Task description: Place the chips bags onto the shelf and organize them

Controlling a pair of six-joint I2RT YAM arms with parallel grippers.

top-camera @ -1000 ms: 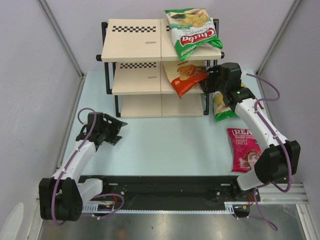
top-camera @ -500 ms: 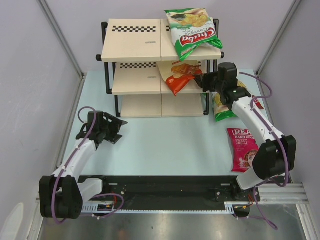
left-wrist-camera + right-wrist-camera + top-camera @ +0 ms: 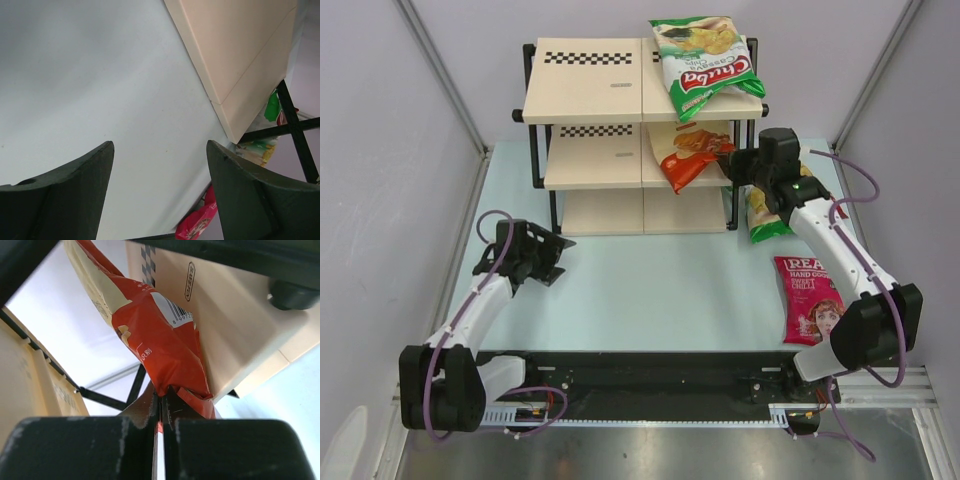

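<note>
The shelf (image 3: 590, 85) stands at the back of the table. A green-and-white Chuba bag (image 3: 705, 62) lies on its top tier at the right. An orange chips bag (image 3: 682, 155) rests tilted on the middle tier, its right end sticking out. My right gripper (image 3: 732, 165) is shut on that end; in the right wrist view the jaws (image 3: 162, 396) pinch the crimped edge of the orange bag (image 3: 160, 340). A second green bag (image 3: 765, 215) lies on the table beside the shelf's right legs. The magenta bag (image 3: 810, 298) lies nearer. My left gripper (image 3: 552, 262) is open over bare table.
The left halves of the shelf's tiers hold nothing. Grey walls close in both sides. In the left wrist view, the open left gripper (image 3: 160, 145) faces the bottom shelf board (image 3: 240, 55), with the magenta bag (image 3: 200, 222) far off.
My right gripper has closed on the orange bag's end. It pushed the bag left into the middle tier, then came back slightly right. The left arm has barely moved.
</note>
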